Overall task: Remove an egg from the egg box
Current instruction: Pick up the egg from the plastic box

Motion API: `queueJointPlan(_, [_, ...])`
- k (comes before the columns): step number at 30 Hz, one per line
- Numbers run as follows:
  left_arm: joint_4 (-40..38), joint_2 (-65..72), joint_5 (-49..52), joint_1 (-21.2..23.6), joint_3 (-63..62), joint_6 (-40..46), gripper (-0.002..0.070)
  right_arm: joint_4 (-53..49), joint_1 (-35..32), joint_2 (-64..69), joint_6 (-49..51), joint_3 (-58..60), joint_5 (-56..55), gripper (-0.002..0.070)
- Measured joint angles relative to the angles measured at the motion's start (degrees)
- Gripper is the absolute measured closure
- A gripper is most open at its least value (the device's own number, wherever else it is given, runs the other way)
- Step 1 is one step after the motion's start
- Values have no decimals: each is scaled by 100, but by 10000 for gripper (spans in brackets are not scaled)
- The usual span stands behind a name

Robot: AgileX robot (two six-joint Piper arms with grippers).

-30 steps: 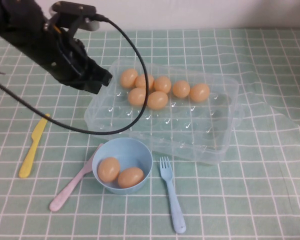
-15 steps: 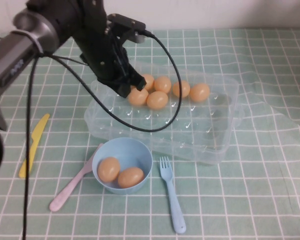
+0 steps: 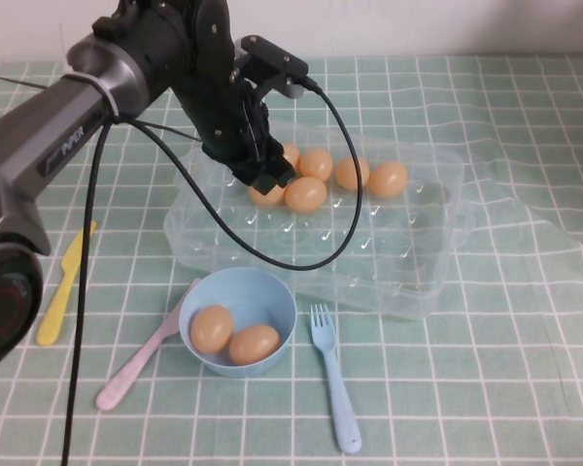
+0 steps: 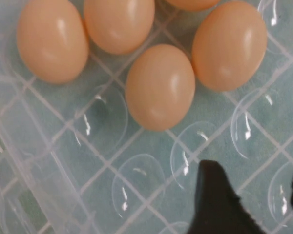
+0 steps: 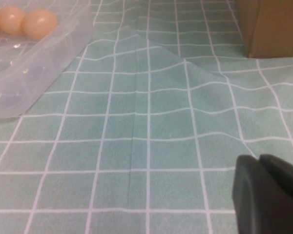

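Observation:
The clear plastic egg box (image 3: 408,262) lies mid-table with several tan-orange eggs in its far rows, such as one egg (image 3: 306,194). My left gripper (image 3: 268,179) hangs over the far-left eggs, partly hiding them. In the left wrist view it (image 4: 254,195) is open and empty, its fingers (image 4: 212,200) over empty dimples beside an egg (image 4: 160,87). My right gripper (image 5: 259,163) is shut and empty over bare cloth to the right of the egg box (image 5: 29,63); it is out of the high view.
A light-blue bowl (image 3: 270,291) with two eggs stands in front of the box. A pink spoon (image 3: 136,361), blue fork (image 3: 335,388) and yellow knife (image 3: 63,286) lie nearby. A brown box (image 5: 271,27) stands on the wrinkled checked cloth.
My left arm has swung right, from outside the box's left end to over the far-left eggs inside it. The eggs and the box have not moved.

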Motion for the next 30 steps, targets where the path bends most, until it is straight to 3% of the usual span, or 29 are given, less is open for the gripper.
queueJointPlan(4, [0, 0, -201, 0, -9, 175, 211, 0, 0, 0, 0, 0, 0, 694])
queueJointPlan(7, [0, 0, -349, 0, -9, 605, 137, 0, 0, 0, 0, 0, 0, 694])
queueJointPlan(14, [0, 20, -463, 0, -9, 1749, 114, 0, 0, 0, 0, 0, 0, 694])
queueJointPlan(30, [15, 659, -853, 0, -9, 1926, 114, 0, 0, 0, 0, 0, 0, 694])
